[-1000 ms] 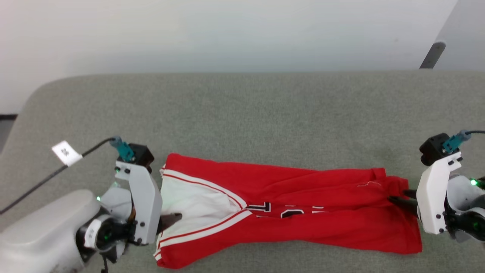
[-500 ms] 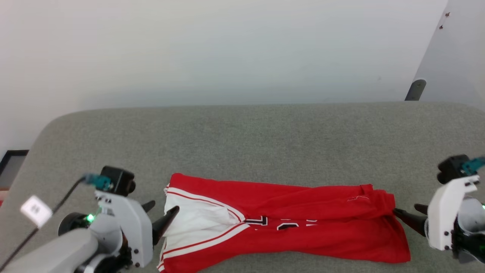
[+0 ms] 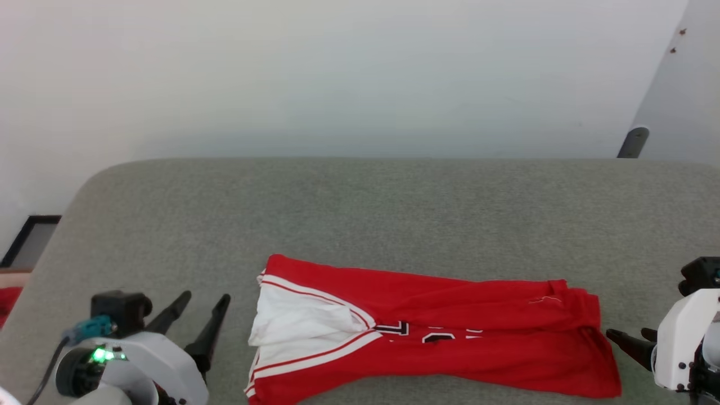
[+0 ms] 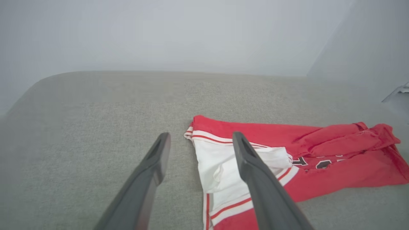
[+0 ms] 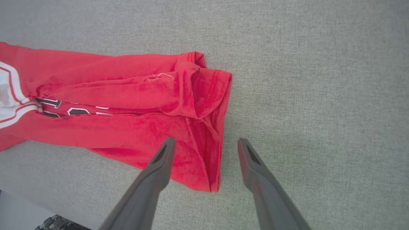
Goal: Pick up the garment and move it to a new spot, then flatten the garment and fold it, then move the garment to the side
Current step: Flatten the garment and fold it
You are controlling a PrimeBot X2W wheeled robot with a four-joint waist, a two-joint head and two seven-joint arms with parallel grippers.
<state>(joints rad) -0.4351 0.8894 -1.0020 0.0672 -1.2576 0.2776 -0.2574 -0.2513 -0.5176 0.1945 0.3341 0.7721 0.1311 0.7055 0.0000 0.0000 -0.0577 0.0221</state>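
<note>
The garment (image 3: 433, 332) lies in a long folded strip on the grey padded surface (image 3: 360, 214), red with a white sleeve and striped trim at its left end and part of the lettering showing. My left gripper (image 3: 205, 297) stands open just left of the sleeve end, touching nothing. In the left wrist view, the left gripper (image 4: 201, 135) hovers with the garment (image 4: 335, 172) beyond its right finger. My right gripper (image 3: 627, 336) is open just off the hem end. The right wrist view has the right gripper (image 5: 207, 140) hanging over the garment's (image 5: 127, 131) hem edge, holding nothing.
A pale wall rises behind the grey surface. A dark post (image 3: 633, 142) stands at the back right corner. Left of the surface's rounded end are a dark frame (image 3: 31, 242) and something red (image 3: 7, 301) on the floor. Bare grey surface stretches beyond the garment.
Both grippers have drawn back from the garment's ends; the right jaws opened. The left gripper now points up the view. The head camera has shifted.
</note>
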